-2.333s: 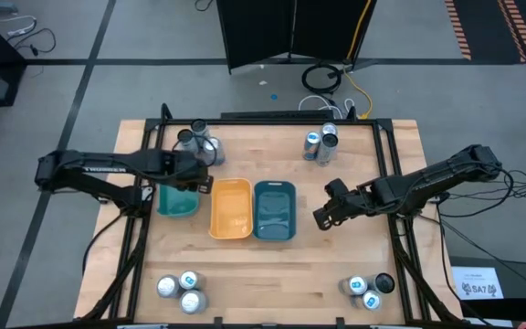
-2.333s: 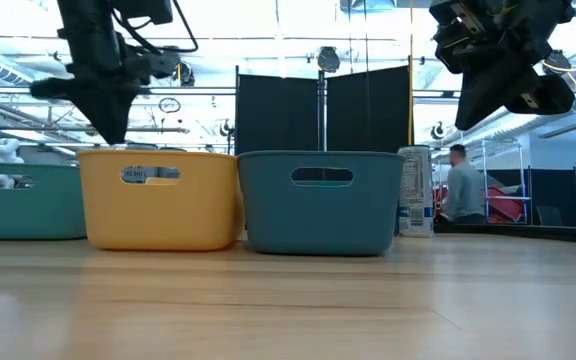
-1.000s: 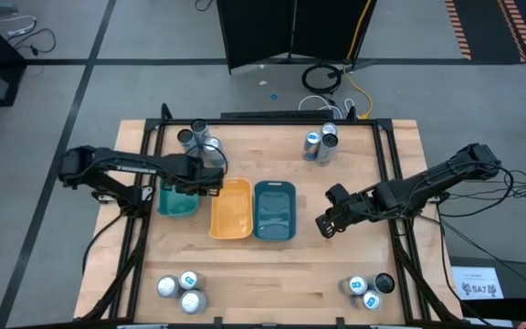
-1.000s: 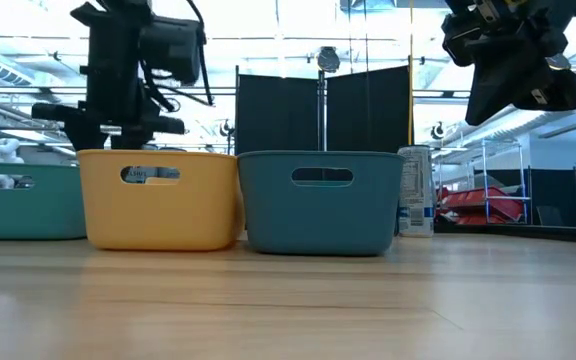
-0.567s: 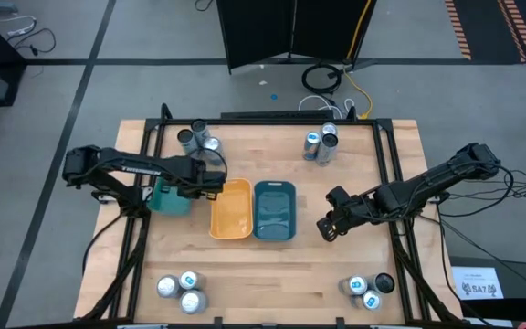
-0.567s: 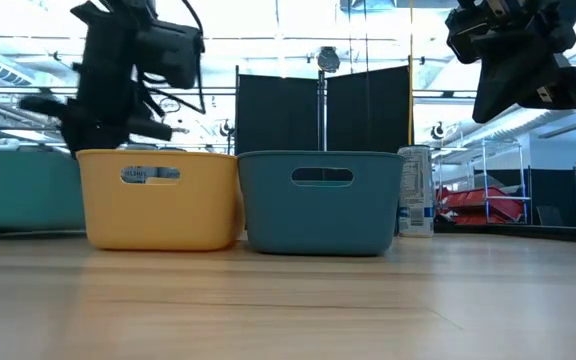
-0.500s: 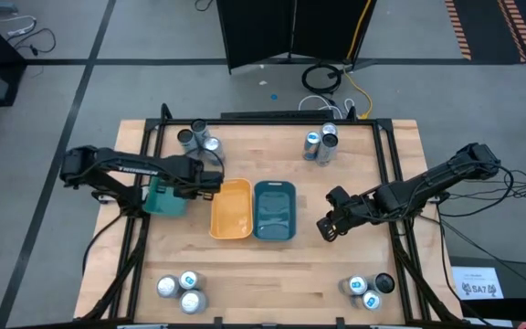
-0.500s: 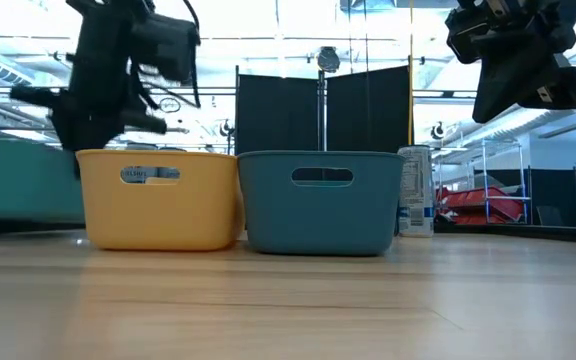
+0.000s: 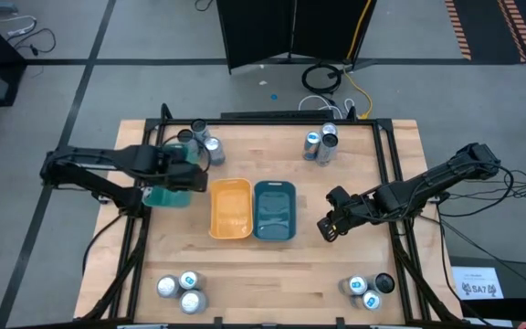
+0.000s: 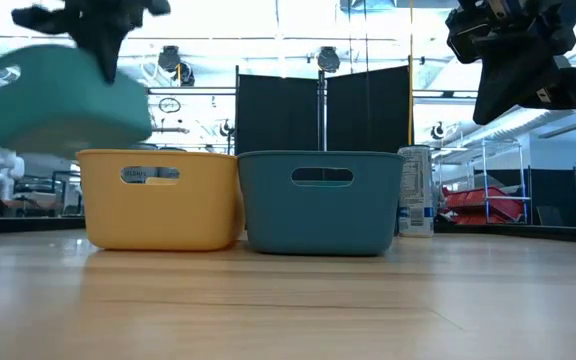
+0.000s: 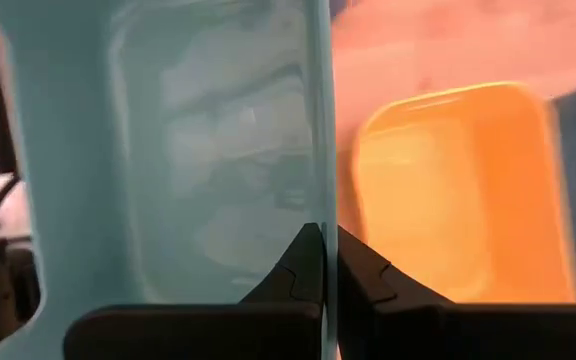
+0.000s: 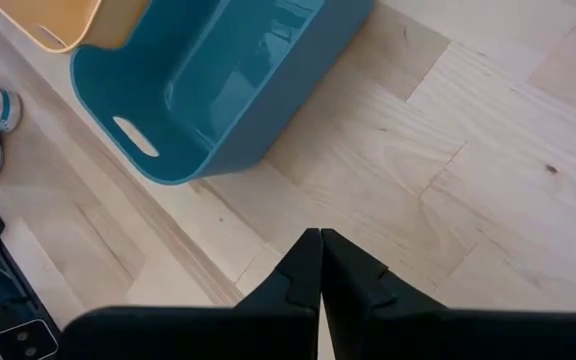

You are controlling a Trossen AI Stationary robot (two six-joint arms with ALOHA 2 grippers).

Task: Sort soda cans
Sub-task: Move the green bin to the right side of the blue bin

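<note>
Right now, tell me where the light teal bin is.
The light teal bin is lifted off the table, clamped at its rim by the left tool. In the high view it hangs left of the yellow bin, near the table's left edge.

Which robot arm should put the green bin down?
The left arm, I think. Its left pincer is shut on the wall of the light teal bin, holding it in the air above the table. The right pincer is shut and empty beside the blue bin.

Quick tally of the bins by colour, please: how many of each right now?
Light teal bin: 1
Yellow bin: 1
Dark blue-teal bin: 1
Total: 3
</note>
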